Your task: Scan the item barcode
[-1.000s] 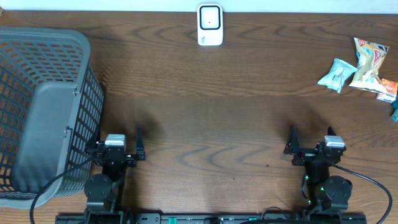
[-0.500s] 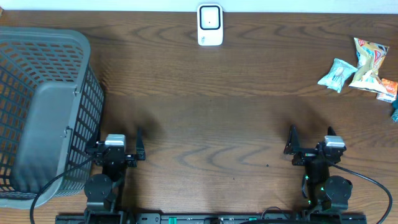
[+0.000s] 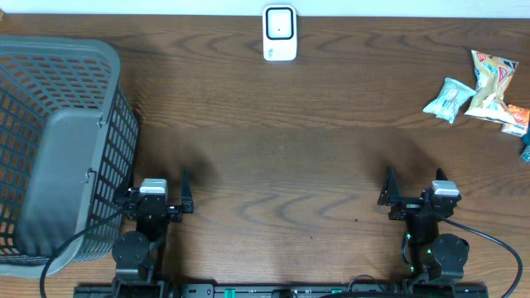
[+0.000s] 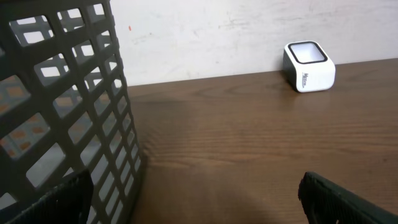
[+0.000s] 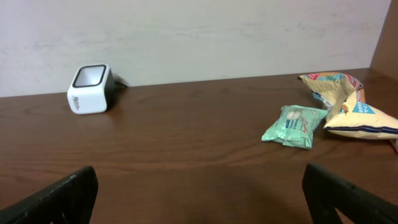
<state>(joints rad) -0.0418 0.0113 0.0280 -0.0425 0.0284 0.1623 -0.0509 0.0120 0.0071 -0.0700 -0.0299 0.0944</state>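
I see a dark wood worktop (image 3: 290, 149) from above, with a small white scanner (image 3: 280, 33) standing at the middle of its far edge, window facing up. Well to the right of the scanner lie the items: a mint-green packet (image 3: 450, 98) just beside a yellow snack bag (image 3: 490, 87), with an orange packet (image 3: 515, 118) touching the bag. Left of the scanner and nearer to me stands a grey mesh basket (image 3: 108, 99). The left gripper (image 3: 157, 192) sits near the basket's near corner, its jaws wide apart and holding nothing. The right gripper (image 3: 414, 189) sits nearer to me than the scanner and off to its right, its jaws likewise wide apart and bare.
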